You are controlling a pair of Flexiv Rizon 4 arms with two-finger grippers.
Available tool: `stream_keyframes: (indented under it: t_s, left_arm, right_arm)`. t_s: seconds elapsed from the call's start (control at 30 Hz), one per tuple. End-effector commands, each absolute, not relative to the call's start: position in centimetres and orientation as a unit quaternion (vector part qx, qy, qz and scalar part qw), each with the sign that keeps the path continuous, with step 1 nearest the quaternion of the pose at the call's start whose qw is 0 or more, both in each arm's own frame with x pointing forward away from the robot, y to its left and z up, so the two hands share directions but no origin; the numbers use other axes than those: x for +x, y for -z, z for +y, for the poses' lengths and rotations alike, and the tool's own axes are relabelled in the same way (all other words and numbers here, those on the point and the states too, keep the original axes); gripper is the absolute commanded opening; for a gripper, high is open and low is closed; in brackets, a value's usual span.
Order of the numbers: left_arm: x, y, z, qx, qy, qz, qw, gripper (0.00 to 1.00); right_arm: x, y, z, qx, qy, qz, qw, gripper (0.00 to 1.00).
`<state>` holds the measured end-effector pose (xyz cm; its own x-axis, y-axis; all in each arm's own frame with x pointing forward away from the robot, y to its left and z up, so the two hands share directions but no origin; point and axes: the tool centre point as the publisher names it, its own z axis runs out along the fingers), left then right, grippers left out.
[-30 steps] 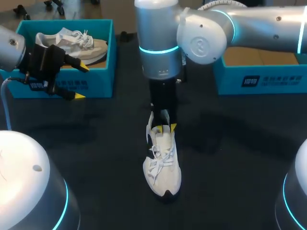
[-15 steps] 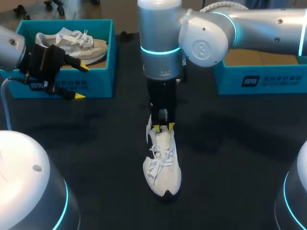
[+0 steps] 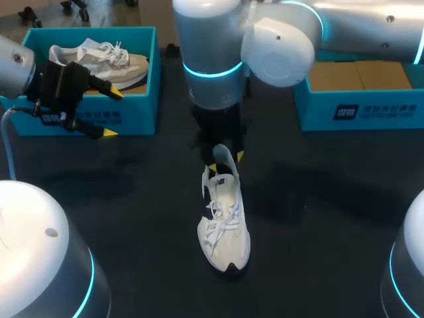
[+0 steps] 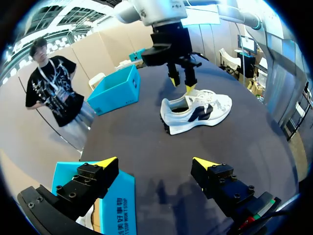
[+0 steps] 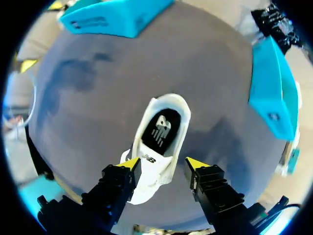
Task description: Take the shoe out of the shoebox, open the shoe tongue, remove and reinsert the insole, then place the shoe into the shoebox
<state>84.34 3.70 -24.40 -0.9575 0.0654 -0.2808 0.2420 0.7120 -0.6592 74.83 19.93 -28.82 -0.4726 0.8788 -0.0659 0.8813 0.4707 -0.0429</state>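
A white sneaker (image 3: 224, 225) lies on the dark table, toe toward the front edge. In the right wrist view the white sneaker (image 5: 159, 142) shows its black insole (image 5: 161, 128) in the opening. My right gripper (image 3: 225, 163) hangs just above the sneaker's opening, open, fingers astride it; in its own view the right gripper (image 5: 164, 164) has one fingertip (image 5: 131, 164) over the sneaker's side and the other clear of it. My left gripper (image 3: 112, 114) is open and empty beside the left blue shoebox (image 3: 142, 79). In its own view the left gripper (image 4: 155, 163) faces the sneaker (image 4: 195, 110).
The left shoebox holds a second white shoe (image 3: 99, 59). Another blue shoebox (image 3: 358, 109) with a cardboard floor stands at the back right. My robot's two rounded white housings fill the front corners.
My right gripper's fingers have spread apart over the sneaker's opening and lifted slightly; the tongue now lies forward. The left arm has not moved.
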Motion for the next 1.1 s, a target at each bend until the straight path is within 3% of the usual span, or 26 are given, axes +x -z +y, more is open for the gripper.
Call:
stream_keyframes:
  t_s: [0.03, 0.07, 0.1, 0.53, 0.73, 1.1]
  left_arm:
    - [84.3, 24.4, 3.7, 0.084, 0.369, 0.918, 0.119, 1.0]
    - [84.3, 24.4, 3.7, 0.084, 0.369, 0.918, 0.119, 1.0]
    - [84.3, 24.4, 3.7, 0.084, 0.369, 0.918, 0.119, 1.0]
    - [84.3, 24.4, 3.7, 0.084, 0.369, 0.918, 0.119, 1.0]
    - [84.3, 24.4, 3.7, 0.084, 0.369, 0.918, 0.119, 1.0]
    - [84.3, 24.4, 3.7, 0.084, 0.369, 0.918, 0.119, 1.0]
  right_arm:
    - [75.1, 27.2, 20.9, 0.358, 0.023, 0.931, 0.063, 0.69]
    - [75.3, 26.9, 21.0, 0.343, 0.025, 0.937, 0.066, 0.92]
    - [75.5, 26.8, 21.0, 0.331, 0.033, 0.941, 0.069, 1.0]
    - [75.5, 26.8, 21.0, 0.331, 0.033, 0.941, 0.069, 1.0]
    - [77.5, 28.1, 20.8, 0.199, 0.065, 0.975, 0.07, 1.0]
    - [80.4, 31.6, 19.3, 0.129, 0.057, 0.987, 0.072, 1.0]
